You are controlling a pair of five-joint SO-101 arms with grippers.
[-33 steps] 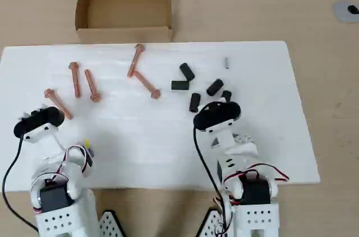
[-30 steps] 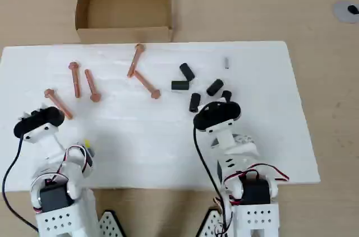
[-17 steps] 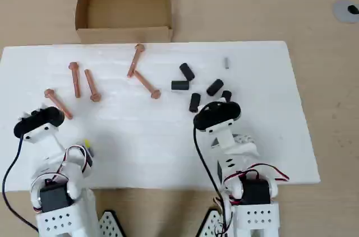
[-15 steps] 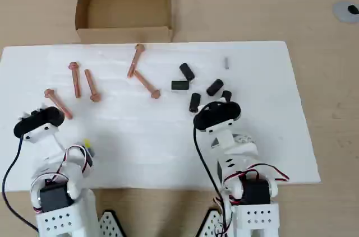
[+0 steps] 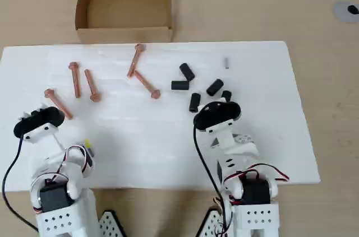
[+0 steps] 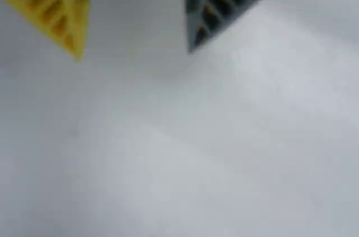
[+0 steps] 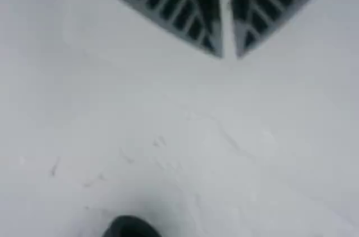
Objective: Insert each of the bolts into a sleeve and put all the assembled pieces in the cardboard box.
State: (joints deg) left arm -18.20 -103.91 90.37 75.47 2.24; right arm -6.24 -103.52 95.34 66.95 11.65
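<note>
Sleeve (image 7: 130, 228) near right pincer (image 7: 228, 55), shut

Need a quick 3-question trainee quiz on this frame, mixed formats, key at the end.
1. True or false: the cardboard box already holds an assembled piece.
2. How many bolts lie on the white mat? A) three B) five C) seven
3. Fill in: the left end effector is ____, while the right end effector is shut on nothing.
Key: 1 false; 2 B; 3 open.
</note>
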